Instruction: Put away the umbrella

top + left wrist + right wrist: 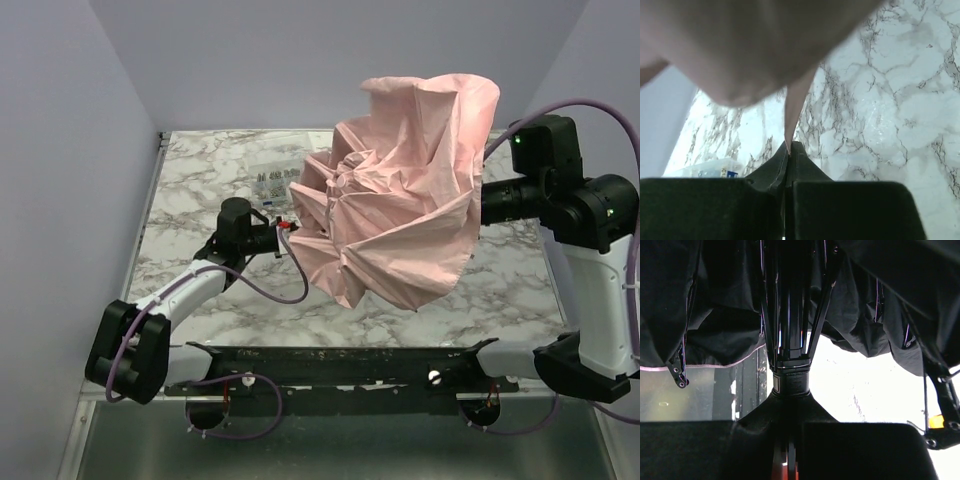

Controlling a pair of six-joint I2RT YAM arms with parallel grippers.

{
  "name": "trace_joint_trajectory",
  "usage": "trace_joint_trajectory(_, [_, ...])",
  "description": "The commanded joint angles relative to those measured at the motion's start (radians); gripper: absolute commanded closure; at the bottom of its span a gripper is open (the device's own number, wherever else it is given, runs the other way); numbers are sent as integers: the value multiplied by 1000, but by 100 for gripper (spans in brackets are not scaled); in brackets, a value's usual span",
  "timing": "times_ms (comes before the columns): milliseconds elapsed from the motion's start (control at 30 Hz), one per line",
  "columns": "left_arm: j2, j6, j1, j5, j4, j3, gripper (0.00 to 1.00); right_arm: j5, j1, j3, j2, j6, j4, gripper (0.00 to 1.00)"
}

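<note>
The umbrella [400, 200] hangs above the middle of the marble table, its pale pink canopy half collapsed and crumpled, spreading wide. My left gripper [287, 231] is at the canopy's left edge. In the left wrist view it [789, 146] is shut on a thin fold of the pink fabric [794, 107]. My right arm reaches in from the right, and its gripper end is hidden behind the canopy in the top view. In the right wrist view the right gripper [791, 392] is shut around the black shaft collar [791, 377], with the ribs and dark underside of the canopy [715, 305] above it.
A clear plastic box of small parts lies on the table behind the left gripper, also seen as a pale shape [710, 167] in the left wrist view. A black rail [330, 362] runs along the near edge. A wall stands close on the left.
</note>
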Motion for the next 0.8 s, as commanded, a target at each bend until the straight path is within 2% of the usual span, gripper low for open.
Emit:
trace_joint_trajectory(0, [69, -19, -19, 29, 110, 35, 100, 65, 6, -67, -28, -25, 22, 100])
trace_joint_trajectory(67, [97, -22, -27, -4, 139, 40, 84, 89, 6, -99, -36, -29, 22, 100])
trace_joint_trajectory(133, [116, -32, -29, -24, 161, 38, 74, 117, 6, -117, -36, -36, 22, 100])
trace_joint_trajectory(167, [122, -38, -29, -40, 174, 32, 64, 133, 6, -123, -33, -42, 22, 100])
trace_joint_trajectory(300, [97, -122, -30, -104, 308, -39, 51, 192, 6, -157, -2, -67, 22, 100])
trace_joint_trajectory(400, [34, -130, -28, -134, 225, -36, 45, 193, 6, -120, 49, -63, 22, 100])
trace_joint_trajectory(467, [-27, -145, -28, -144, 157, -26, 34, 198, 6, -57, 85, -60, 22, 100])
trace_joint_trajectory(533, [-91, -137, -27, -134, 85, -21, 31, 203, 6, 12, 120, -61, 22, 100])
trace_joint_trajectory(567, [-116, -136, -28, -131, 52, -20, 26, 202, 6, 45, 138, -59, 22, 100])
trace_joint_trajectory(600, [-144, -134, -28, -136, 11, -20, 14, 201, 5, 63, 149, -61, 22, 100])
trace_joint_trajectory(633, [-170, -138, -27, -148, -27, -22, 7, 200, 4, 79, 162, -60, 22, 100])
trace_joint_trajectory(767, [-302, -229, -24, -280, -127, -40, 6, 213, 6, 61, 158, -73, 22, 100])
